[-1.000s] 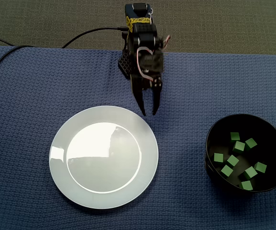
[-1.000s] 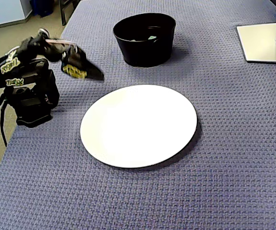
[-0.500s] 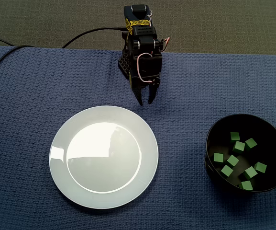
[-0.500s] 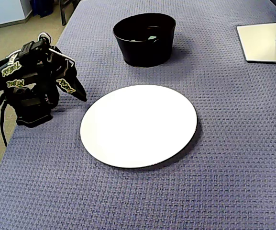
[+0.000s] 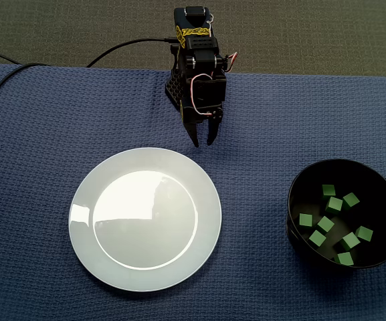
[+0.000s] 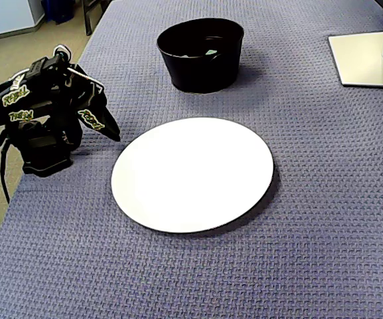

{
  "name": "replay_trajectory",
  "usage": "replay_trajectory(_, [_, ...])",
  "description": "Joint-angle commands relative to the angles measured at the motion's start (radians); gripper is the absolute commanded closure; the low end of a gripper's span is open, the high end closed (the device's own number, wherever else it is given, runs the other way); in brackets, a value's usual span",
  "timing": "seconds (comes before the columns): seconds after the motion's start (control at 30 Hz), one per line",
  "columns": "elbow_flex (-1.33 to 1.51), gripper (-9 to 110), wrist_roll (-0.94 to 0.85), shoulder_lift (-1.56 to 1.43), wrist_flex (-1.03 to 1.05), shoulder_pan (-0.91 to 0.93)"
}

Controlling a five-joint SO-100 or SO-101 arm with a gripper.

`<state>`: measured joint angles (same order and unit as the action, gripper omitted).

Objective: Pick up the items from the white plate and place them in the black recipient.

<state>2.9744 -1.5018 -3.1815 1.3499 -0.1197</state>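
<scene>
hand (image 5: 203, 143), fingers slightly apart, near white plate (image 5: 80, 215); green cubes (image 5: 326, 224) in black bowl (image 5: 378, 188)

A round white plate (image 5: 146, 219) lies flat. Well to its right in a fixed view, an upright black bowl (image 5: 298, 194) holds several small green cubes (image 5: 325, 224).

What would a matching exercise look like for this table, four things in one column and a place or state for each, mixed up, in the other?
Column one:
1. white plate
2. black bowl
3. green cubes
4. pincer

Column two:
A. lying inside the black bowl
B. bare, flat on the blue cloth
C. right of the plate in a fixed view
D. holding nothing, just off the plate's rim

Pairs: 1-B, 2-C, 3-A, 4-D
</scene>
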Motion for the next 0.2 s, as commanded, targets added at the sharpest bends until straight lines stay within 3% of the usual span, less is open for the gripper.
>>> replay_trajectory(0.0, [0.021, 100, -0.003, 0.006, 0.181, 0.011])
replay_trajectory(0.17, [0.021, 100, -0.003, 0.006, 0.181, 0.011])
